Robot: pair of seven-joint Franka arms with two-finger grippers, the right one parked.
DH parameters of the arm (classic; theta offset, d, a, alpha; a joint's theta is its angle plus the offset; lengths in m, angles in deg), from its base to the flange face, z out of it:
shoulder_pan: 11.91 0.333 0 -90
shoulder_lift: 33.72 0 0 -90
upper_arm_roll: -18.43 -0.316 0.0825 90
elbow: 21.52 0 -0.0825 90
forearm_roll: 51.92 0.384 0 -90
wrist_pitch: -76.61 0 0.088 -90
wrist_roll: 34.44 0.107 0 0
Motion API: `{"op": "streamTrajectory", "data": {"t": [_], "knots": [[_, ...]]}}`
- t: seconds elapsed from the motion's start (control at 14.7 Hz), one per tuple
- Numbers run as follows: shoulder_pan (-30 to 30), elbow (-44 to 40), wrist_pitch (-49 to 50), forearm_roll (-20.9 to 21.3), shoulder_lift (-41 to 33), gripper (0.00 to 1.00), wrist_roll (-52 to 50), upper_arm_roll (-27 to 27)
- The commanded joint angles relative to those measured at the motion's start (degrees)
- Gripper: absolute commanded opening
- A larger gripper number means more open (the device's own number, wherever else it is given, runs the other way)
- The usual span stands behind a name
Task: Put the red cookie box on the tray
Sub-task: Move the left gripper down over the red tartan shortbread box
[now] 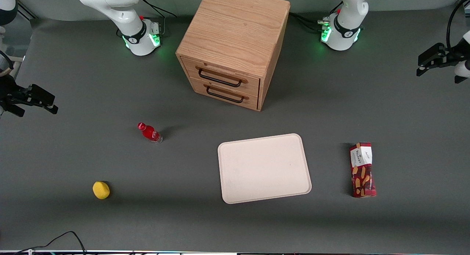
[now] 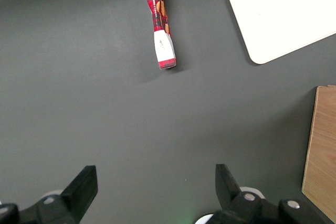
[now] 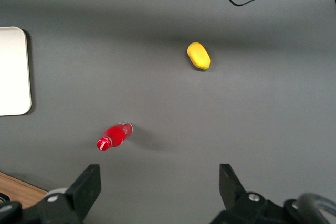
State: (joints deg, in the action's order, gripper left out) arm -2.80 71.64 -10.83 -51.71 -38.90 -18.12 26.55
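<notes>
The red cookie box [image 1: 362,169] lies flat on the dark table, a long dark-red carton with a white label at the end farther from the front camera. The wrist view shows the same box [image 2: 160,24] well ahead of the fingers. Beside it, toward the parked arm's end, rests the cream-white tray [image 1: 263,168], seen also as a tray corner [image 2: 278,19]. My left gripper [image 1: 437,64] hovers high near the working arm's end of the table, farther from the front camera than the box. It is open [image 2: 156,182], with nothing between its fingers.
A wooden two-drawer cabinet [image 1: 235,49] stands farther from the front camera than the tray, its edge [image 2: 320,145] well away from the gripper. A small red bottle [image 1: 149,132] and a yellow lemon-like object [image 1: 101,190] lie toward the parked arm's end.
</notes>
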Motion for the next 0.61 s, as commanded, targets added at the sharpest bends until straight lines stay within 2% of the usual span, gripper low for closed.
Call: {"op": "streamTrajectory", "data": {"t": [0.0,0.2,0.55], "knots": [[-0.6,-4.1,-4.6,-0.6,7.5,1.00,-2.2,0.2],[-1.3,-9.3,-13.0,0.1,20.0,1.00,-4.5,0.4],[-4.1,-9.5,-34.5,2.0,35.6,1.00,-11.4,0.3]]}}
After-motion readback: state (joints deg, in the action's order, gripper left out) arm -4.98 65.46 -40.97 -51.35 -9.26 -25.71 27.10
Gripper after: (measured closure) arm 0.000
